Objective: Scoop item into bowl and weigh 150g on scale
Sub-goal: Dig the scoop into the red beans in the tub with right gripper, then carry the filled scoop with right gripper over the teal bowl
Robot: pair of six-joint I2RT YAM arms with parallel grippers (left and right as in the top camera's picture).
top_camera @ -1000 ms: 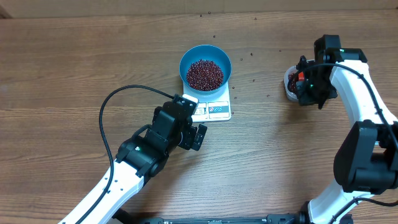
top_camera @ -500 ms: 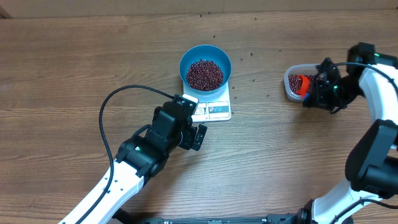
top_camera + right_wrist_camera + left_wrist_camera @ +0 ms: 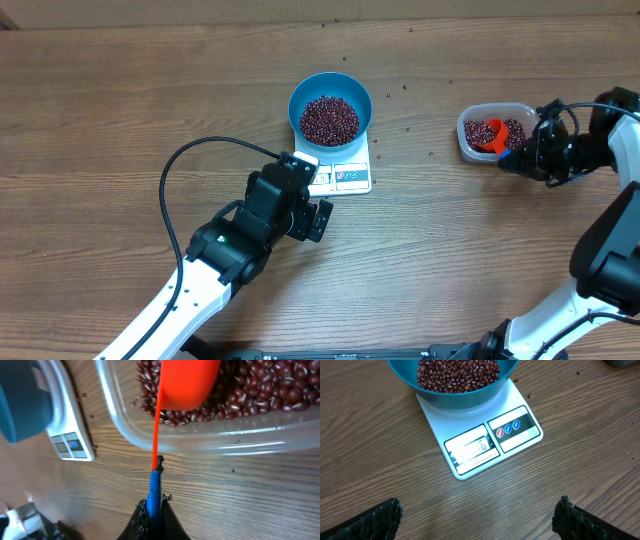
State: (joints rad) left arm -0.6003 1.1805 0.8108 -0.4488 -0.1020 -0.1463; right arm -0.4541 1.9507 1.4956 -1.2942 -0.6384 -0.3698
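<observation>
**A:** The wood-grain tabletop [image 3: 120, 100] fills every view, and we see no room beyond it. Where do we stand?

**B:** Take the scale [image 3: 485, 440] as our marker. The bowl [image 3: 296, 100] sits on its far half, leaving the display [image 3: 470, 449] uncovered. Our left tool [image 3: 479, 505] hangs just on the scale's near side, spread wide and holding nothing.

**A:** And the right?

**B:** Our right tool [image 3: 154, 510] is well off to the scale's right, beside the clear container [image 3: 225, 440]. It is clamped shut on the blue handle [image 3: 155, 487] of the scoop [image 3: 185, 385], whose red cup lies in the container.

**A:** So we're loading?

**B:** We judge so. The bowl already holds a good heap of beans [image 3: 330, 120], so we'd take small loads. We'd dig shallow, lift level, cross slowly toward the scale and tip only over the bowl's middle. We can't read the display's faint digits.

**A:** Any spills?

**B:** A few stray beans [image 3: 407, 130] lie beyond the scale and to its right. The tabletop is flat and smooth, so we expect dropped ones to roll.
</observation>
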